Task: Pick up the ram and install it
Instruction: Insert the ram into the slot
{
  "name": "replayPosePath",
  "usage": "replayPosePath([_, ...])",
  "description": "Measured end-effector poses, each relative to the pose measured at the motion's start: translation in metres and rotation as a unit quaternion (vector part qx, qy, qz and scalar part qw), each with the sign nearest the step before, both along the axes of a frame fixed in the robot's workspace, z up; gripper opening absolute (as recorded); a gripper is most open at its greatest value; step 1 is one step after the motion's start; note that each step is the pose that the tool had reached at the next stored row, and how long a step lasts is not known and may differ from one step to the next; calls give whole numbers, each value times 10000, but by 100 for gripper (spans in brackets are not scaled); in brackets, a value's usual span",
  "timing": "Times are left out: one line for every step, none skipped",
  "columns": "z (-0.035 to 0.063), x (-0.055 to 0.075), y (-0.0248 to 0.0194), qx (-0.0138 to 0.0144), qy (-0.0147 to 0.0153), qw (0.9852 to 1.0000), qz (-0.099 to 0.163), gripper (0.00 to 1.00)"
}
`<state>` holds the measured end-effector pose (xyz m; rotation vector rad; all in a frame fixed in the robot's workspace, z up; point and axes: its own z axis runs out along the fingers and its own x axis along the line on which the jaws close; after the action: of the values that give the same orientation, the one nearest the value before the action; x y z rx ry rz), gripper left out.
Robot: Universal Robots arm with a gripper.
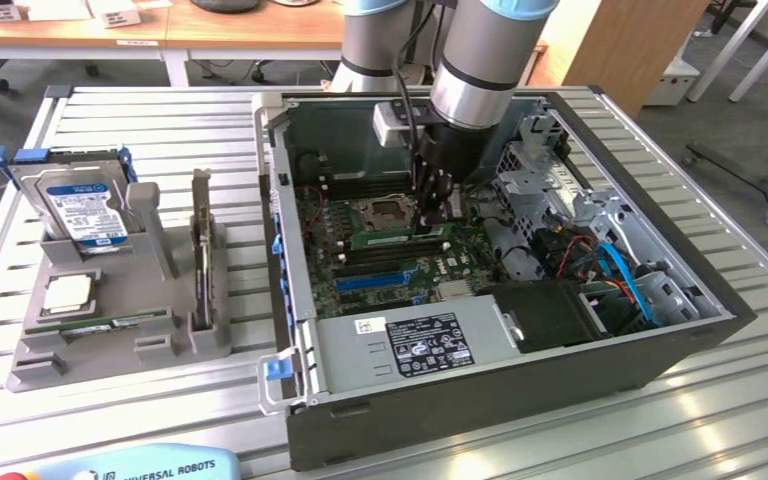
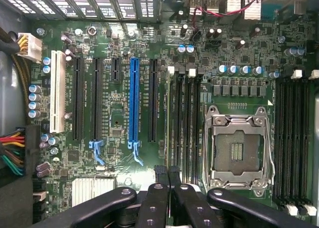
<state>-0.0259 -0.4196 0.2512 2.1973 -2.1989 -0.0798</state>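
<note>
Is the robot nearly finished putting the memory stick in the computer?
Nearly, it seems. Done: the ram already sits along the memory slots inside the computer case. In hand: the hand is down right over it. Left: whether it is pushed fully in, I cannot tell.

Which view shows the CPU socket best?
Wrist view: the CPU socket sits face-on, empty, its metal frame fully in view. The exterior view shows the socket smaller and at an angle inside the computer case, close beside the gripper.
</note>
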Motion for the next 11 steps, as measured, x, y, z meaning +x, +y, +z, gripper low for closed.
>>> replayPosePath([0, 0, 0, 0, 0, 10000, 0, 11])
replayPosePath([0, 0, 0, 0, 0, 10000, 0, 11])
replayPosePath([-1, 0, 0, 0, 0, 10000, 0, 11])
replayPosePath([-2, 0, 3, 2, -1, 10000, -1, 11])
replayPosePath([-4, -1, 8, 2, -1, 10000, -5, 11])
replayPosePath([-4, -1, 12, 2, -1, 10000, -15, 11])
replayPosePath([-5, -1, 12, 2, -1, 10000, -25, 11])
replayPosePath([-5, -1, 12, 2, -1, 10000, -26, 11])
replayPosePath([-5, -1, 12, 1, 0, 10000, -27, 11])
replayPosePath([-4, -2, 12, 1, 0, 10000, -33, 11])
replayPosePath([-5, -2, 12, 0, 0, 10000, -56, 11])
